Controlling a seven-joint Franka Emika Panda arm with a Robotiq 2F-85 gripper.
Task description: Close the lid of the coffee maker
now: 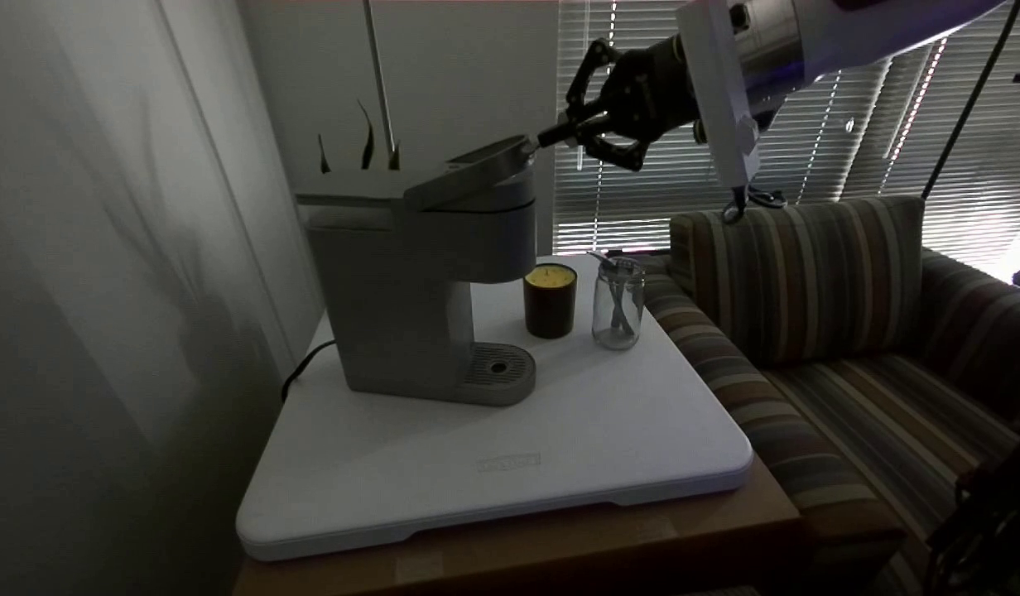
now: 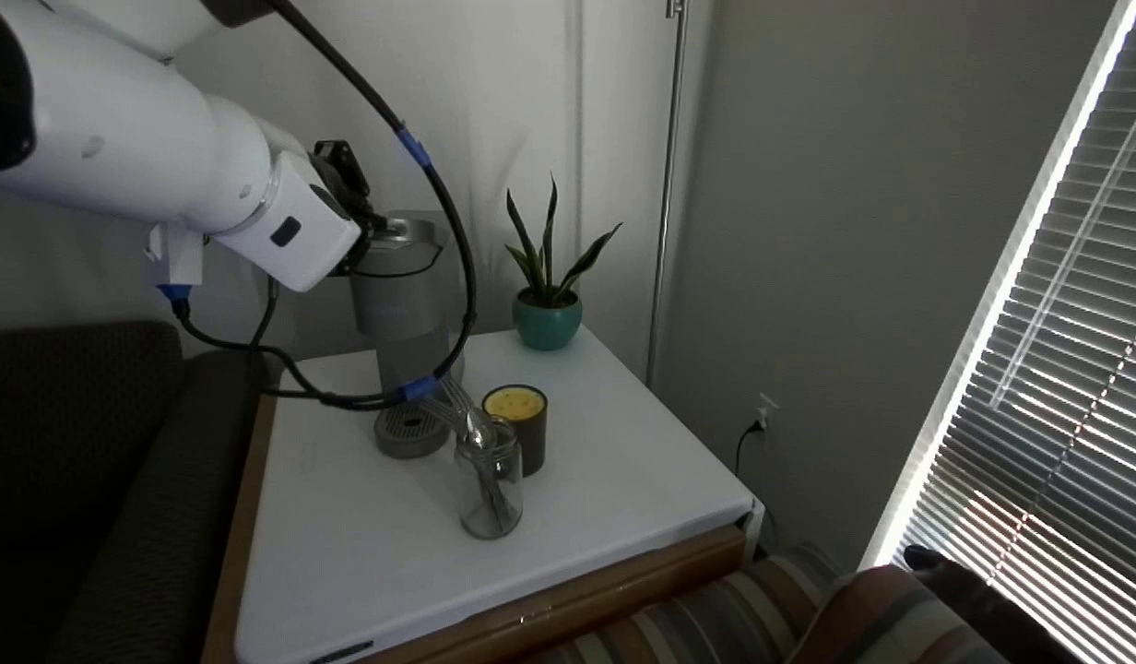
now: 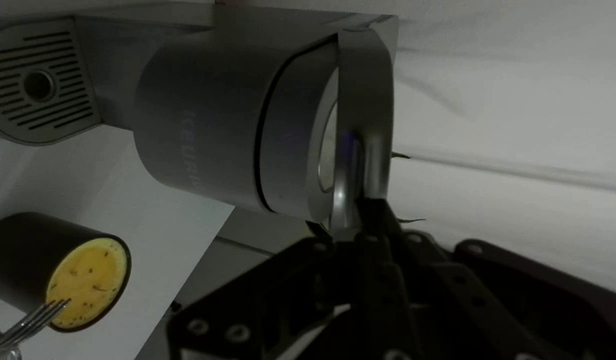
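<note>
Apparently the closing push itself is being staged, with the seating of the lid not yet happening. The coffee maker (image 1: 398, 306) is standing on the white bench (image 1: 609, 414), and its lid (image 1: 469, 176) is forming the top of the machine's head, sloping up from the rear, where it is presumably hinging, to a raised front; in the wrist view a gap is showing beneath it. The tool (image 1: 550, 136) is reaching in at that front edge, its fingers (image 3: 373, 217) lying drawn together, or very nearly so, the tips seeming to be touching the shiny lip (image 3: 344, 200). Whether the thin edge is being pinched between them, I cannot tell. To my mind, the next move is calling for a downward press following the lid's arc, so the tips are probably needing to be bearing on the upper side of the lip rather than square against its front. A mainly backward shove is risking skidding off the curved edge or nudging the machine along. Some firmness is likely being demanded near the bottom, if a latch is resisting. The dark candle (image 1: 550, 308) and the glass jar (image 1: 618, 319) are sitting lower down, near the machine, and are probably not obstructing a short stroke.
</note>
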